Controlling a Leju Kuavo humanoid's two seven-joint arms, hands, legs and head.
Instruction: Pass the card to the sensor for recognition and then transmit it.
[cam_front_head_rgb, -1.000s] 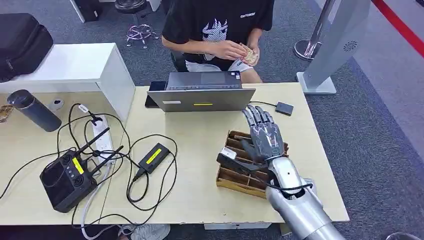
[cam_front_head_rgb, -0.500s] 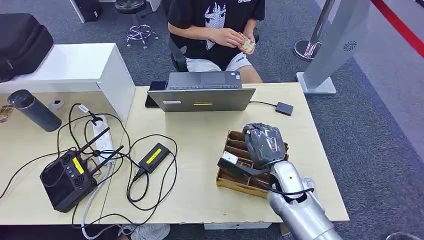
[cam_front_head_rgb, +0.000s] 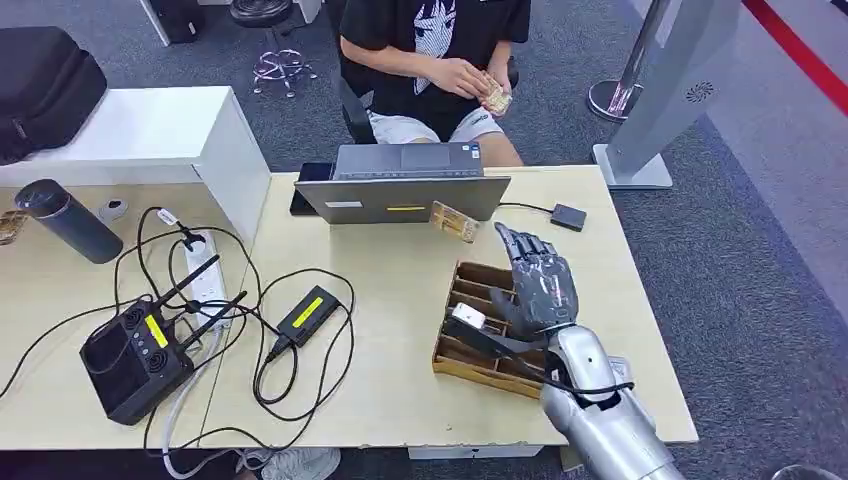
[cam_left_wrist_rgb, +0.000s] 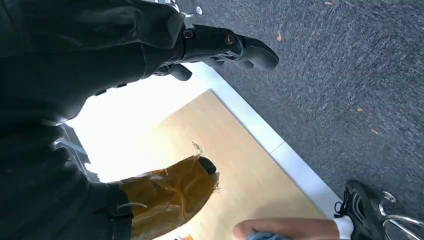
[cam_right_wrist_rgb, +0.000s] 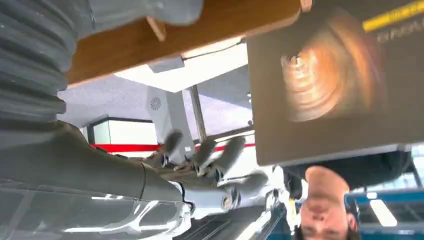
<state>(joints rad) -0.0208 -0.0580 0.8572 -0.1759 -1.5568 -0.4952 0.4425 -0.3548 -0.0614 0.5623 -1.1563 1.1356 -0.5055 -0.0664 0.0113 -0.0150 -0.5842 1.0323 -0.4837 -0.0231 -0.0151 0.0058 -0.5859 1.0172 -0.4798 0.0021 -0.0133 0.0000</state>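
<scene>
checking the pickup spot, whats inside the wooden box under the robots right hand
The wooden box has slatted dividers forming narrow slots; those in view look empty. The right hand and its wrist cover the box's far and right part, so anything there is hidden. A card is in the air by the laptop.

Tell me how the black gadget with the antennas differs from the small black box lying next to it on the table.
The antenna gadget is clearly the bigger and bulkier of the two; the small box is a slim, flat rectangle. The gadget has two thin antennas sticking out and round hollows on its face, while the box has a plain top. Both are black, carry a yellow label, have cables around them and lie on the pale wooden table.
</scene>
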